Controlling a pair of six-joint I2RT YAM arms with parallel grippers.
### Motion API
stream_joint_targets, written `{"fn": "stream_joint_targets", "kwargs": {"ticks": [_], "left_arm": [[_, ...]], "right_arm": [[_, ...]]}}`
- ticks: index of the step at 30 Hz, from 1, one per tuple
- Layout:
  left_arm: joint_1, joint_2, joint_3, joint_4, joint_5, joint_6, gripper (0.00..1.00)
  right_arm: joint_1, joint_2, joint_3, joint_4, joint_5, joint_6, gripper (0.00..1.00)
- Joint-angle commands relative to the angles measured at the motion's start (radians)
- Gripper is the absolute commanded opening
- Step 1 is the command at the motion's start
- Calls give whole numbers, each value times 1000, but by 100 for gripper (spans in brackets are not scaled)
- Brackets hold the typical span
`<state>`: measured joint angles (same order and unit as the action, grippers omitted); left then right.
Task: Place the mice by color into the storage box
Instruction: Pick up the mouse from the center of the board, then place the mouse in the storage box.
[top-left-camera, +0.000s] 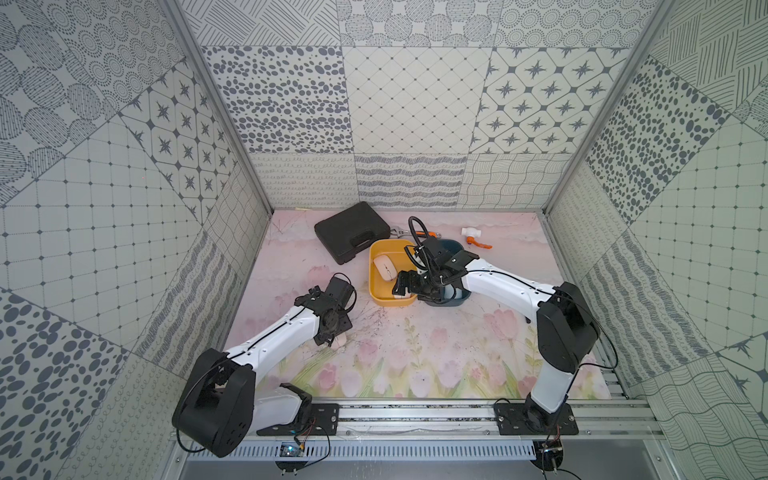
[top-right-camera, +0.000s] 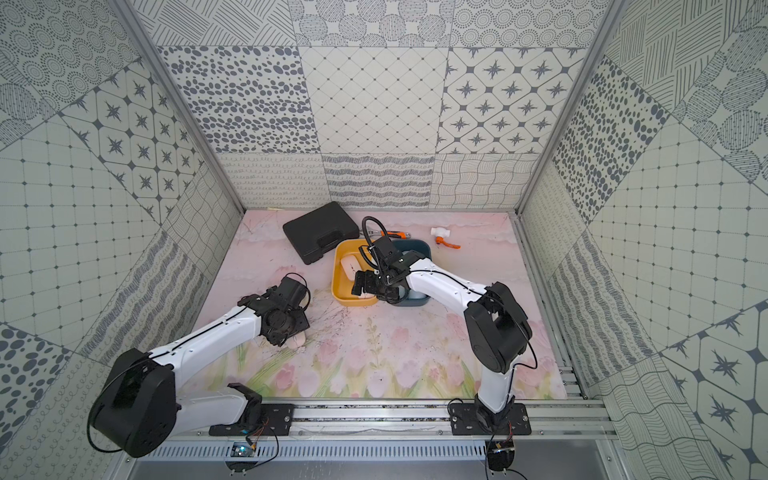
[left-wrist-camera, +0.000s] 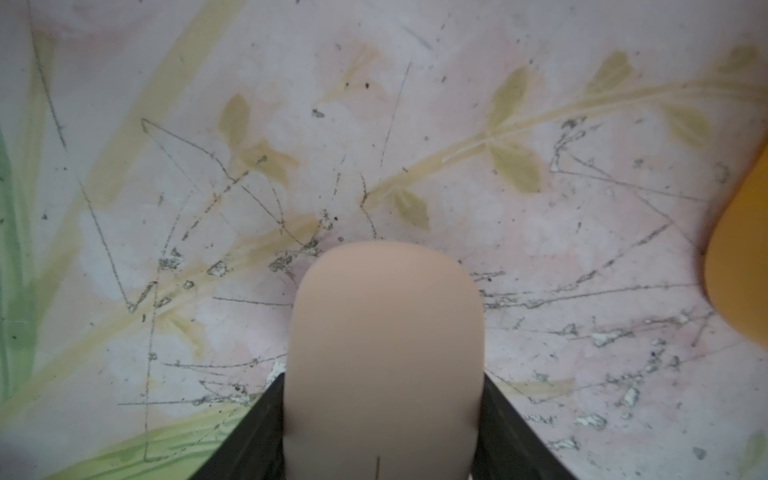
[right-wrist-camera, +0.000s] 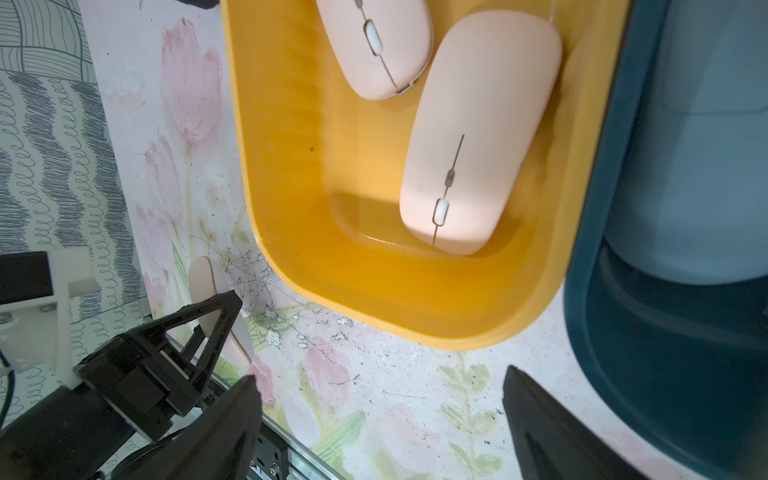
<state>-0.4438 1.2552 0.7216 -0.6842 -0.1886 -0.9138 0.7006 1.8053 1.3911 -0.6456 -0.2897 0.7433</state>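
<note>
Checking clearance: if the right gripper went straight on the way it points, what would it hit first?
The right gripper, open, would likely meet the floral mat just before the yellow bin; depth is unclear, so its rim might come first.

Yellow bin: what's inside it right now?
Inside the yellow bin lie one pale pink mouse and a second pale pink mouse, both wheel-side up. In a top view the right tool covers the bin's near end; the right wrist view cuts off its far end.

two mice (right-wrist-camera: 478, 137) lie in the left box (right-wrist-camera: 282, 166), a third mouse (left-wrist-camera: 384, 353) before it.
</note>
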Motion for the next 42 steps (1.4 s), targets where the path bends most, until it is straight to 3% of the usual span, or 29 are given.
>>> {"fn": "stream_joint_targets", "kwargs": {"ticks": [1, 9, 26, 36, 42], "left_arm": [[-1, -12, 85, -81, 32, 36, 64], [-5, 108, 350, -119, 75, 98, 64], [-61, 664, 891, -48, 185, 198, 64], [-88, 891, 1070, -39, 199, 244, 65], [-88, 950, 1088, -29, 208, 231, 66]], "right_arm": [[-48, -24, -24, 18, -4, -12, 95], [-189, -118, -77, -21, 7, -68, 95], [-356, -251, -134, -87, 9, -138, 96], [-389, -258, -184, -75, -5, -145, 96], [-399, -247, -173, -82, 1, -159, 96]]}}
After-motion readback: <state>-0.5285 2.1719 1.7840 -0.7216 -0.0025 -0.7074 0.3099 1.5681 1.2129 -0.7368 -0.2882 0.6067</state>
